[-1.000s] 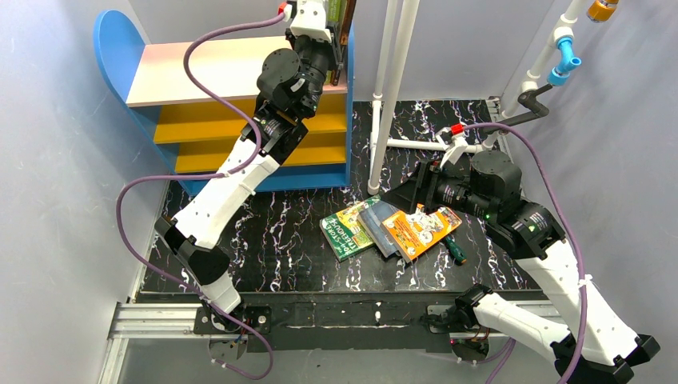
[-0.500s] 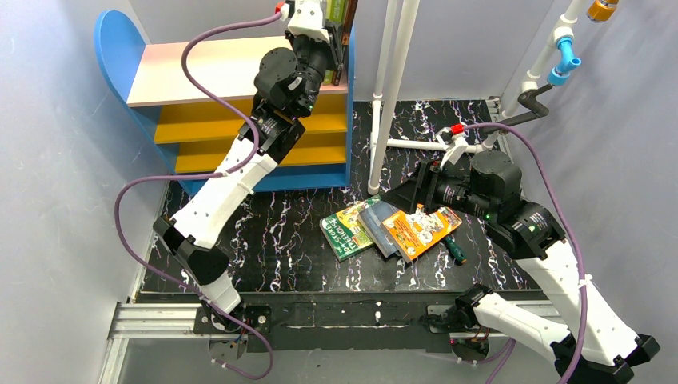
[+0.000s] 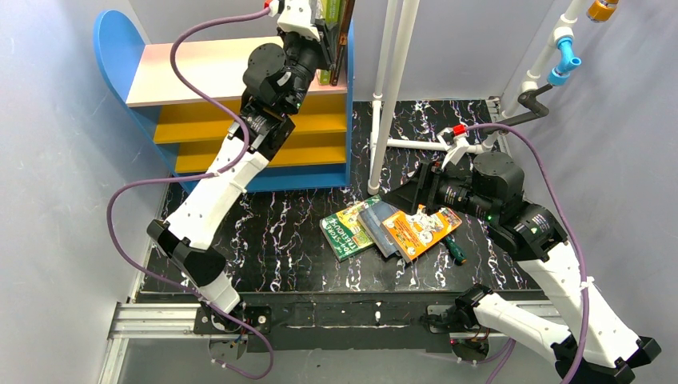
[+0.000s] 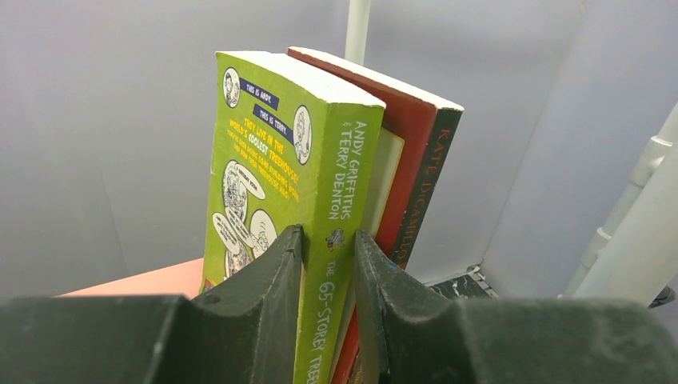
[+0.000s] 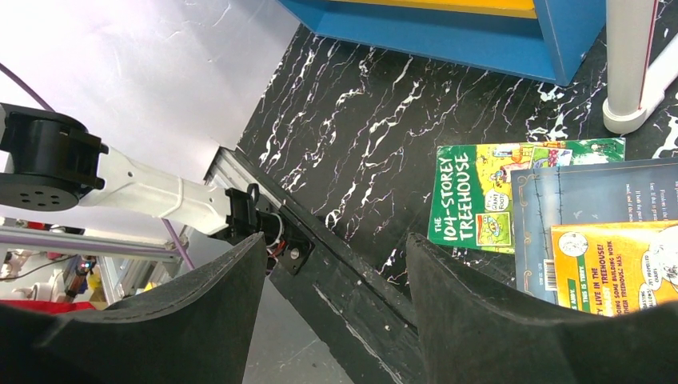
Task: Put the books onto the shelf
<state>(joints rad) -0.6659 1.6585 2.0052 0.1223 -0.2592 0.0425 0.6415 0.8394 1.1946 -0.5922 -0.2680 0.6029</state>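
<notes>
On the pale pink top board of the shelf [image 3: 200, 72], my left gripper [image 3: 323, 36] [image 4: 329, 240] is shut on the spine of the lime-green book [image 4: 272, 160]. That book stands upright, right beside the red-bordered book [image 4: 416, 152] at the shelf's blue right side. Three books lie overlapped on the black mat: green with white lettering [image 3: 345, 228] [image 5: 488, 200], dark blue [image 3: 377, 222] [image 5: 592, 208], and orange [image 3: 416, 230] [image 5: 616, 268]. My right gripper [image 3: 404, 196] [image 5: 336, 248] hovers open just above and to the right of this pile, with nothing between its fingers.
White pipe posts [image 3: 392, 88] rise right of the shelf. A green-handled screwdriver [image 3: 456, 252] lies by the orange book. The shelf's blue base [image 5: 448, 24] shows at the top of the right wrist view. Grey walls close in on both sides.
My left arm has swung a little to the left, still gripping the lime-green book on the top board. The right arm and the pile have not moved.
</notes>
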